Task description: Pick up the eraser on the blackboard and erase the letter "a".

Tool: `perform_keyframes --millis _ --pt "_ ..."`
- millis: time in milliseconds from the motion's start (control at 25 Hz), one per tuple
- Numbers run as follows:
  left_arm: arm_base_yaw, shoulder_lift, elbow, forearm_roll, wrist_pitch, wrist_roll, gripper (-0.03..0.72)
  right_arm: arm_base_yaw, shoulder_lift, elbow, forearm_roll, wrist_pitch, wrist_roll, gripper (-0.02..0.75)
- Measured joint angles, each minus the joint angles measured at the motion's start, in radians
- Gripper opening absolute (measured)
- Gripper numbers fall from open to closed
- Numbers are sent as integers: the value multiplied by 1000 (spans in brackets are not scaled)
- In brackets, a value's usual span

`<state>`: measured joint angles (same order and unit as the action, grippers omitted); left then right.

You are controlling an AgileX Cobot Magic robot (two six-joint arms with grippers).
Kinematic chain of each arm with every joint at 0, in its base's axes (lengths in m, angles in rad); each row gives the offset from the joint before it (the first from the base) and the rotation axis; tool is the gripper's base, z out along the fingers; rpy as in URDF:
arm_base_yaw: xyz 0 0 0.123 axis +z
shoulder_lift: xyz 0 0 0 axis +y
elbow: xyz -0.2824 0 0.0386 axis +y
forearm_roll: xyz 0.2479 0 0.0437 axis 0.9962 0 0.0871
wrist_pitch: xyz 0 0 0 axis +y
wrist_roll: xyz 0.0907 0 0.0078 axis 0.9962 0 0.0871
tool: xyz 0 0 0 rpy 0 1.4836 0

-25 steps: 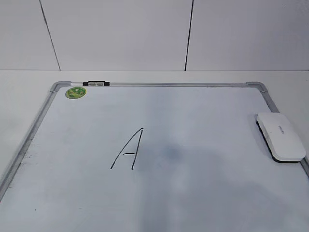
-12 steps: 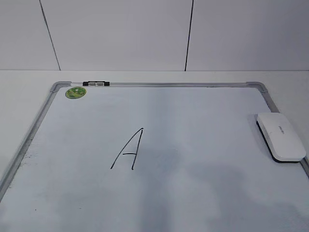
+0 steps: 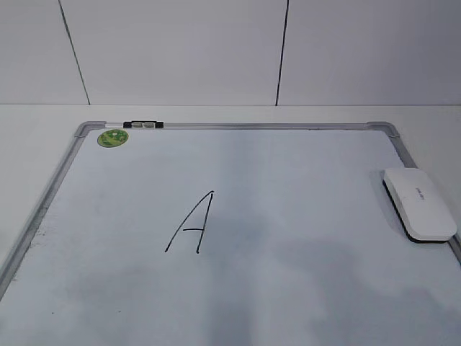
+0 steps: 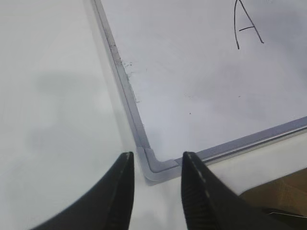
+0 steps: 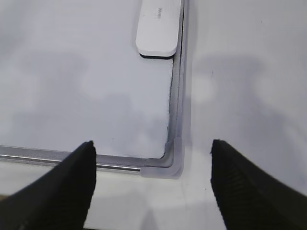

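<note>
Lying at the whiteboard's (image 3: 302, 209) right edge, the eraser (image 3: 419, 203) rests untouched. Left wrist view: left end effector (image 4: 156, 165) slightly apart, empty, over a corner. Right wrist view: right end effector (image 5: 152, 153) wide apart, empty.

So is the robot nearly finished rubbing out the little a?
No, it isn't rubbing anything out. Only the capital A shows on the whiteboard; no small a is visible. In hand: nothing. The eraser lies by the right edge, and the left pincer and right pincer are open and empty.
</note>
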<state>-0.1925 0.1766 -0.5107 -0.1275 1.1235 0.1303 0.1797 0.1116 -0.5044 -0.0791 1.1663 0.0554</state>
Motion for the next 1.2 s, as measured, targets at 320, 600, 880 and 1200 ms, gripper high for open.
perform_keyframes --millis 320,600,880,1200 --pt "0 0 2 5 -17 0 246 0 0 4 0 -19 -6 593" --pt "0 0 2 6 -17 0 245 0 0 4 -1 -19 -8 593" --pt "0 0 2 6 -17 0 245 0 0 4 -1 -21 -8 593" --pt "0 -34 2 6 -17 2 245 0 -26 4 -1 -21 -8 593"
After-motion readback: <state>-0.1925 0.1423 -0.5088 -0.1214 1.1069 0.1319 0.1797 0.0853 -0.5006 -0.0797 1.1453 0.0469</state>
